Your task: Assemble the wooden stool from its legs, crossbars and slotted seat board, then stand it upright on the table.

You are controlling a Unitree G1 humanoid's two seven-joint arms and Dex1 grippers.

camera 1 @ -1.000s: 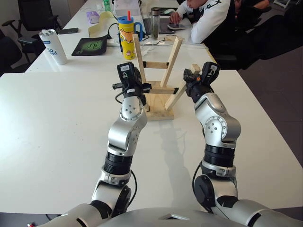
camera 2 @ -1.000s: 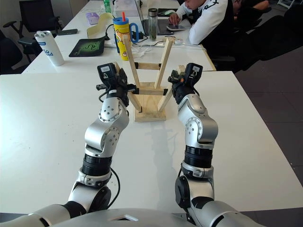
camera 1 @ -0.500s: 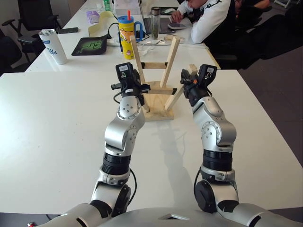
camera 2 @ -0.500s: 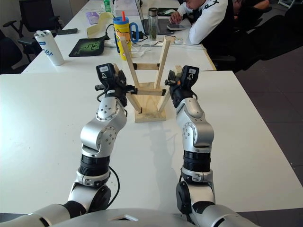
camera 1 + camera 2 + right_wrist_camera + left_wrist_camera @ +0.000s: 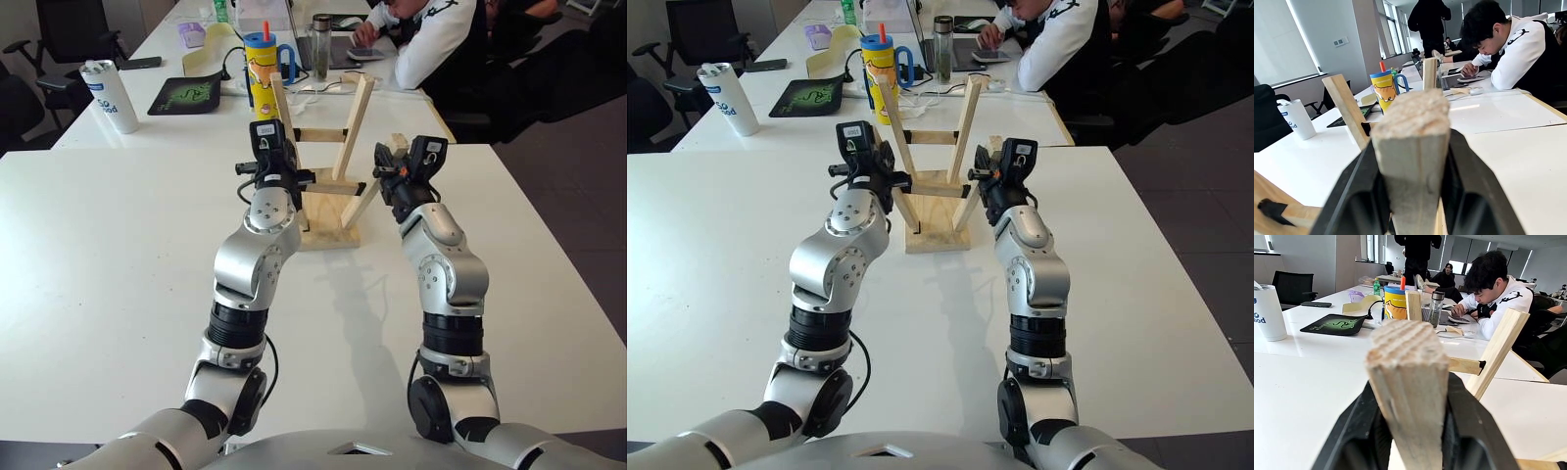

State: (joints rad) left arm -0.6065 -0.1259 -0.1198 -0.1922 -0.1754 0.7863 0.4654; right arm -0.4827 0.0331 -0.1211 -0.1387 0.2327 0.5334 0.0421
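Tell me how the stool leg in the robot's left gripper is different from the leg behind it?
The held leg is clamped in the left gripper; the back leg stands free, with no gripper on it. The held leg is nearer the robot; the back leg is farther off. Both are pale wood and point up from the seat board.

The right gripper (image 5: 1413,188) clamps a stool leg (image 5: 1411,127) (end grain facing the camera); a yellow cup (image 5: 1383,90) stands farther off.

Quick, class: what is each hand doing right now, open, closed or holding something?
Left hand: closed on the left stool leg.
Right hand: closed on the right stool leg.
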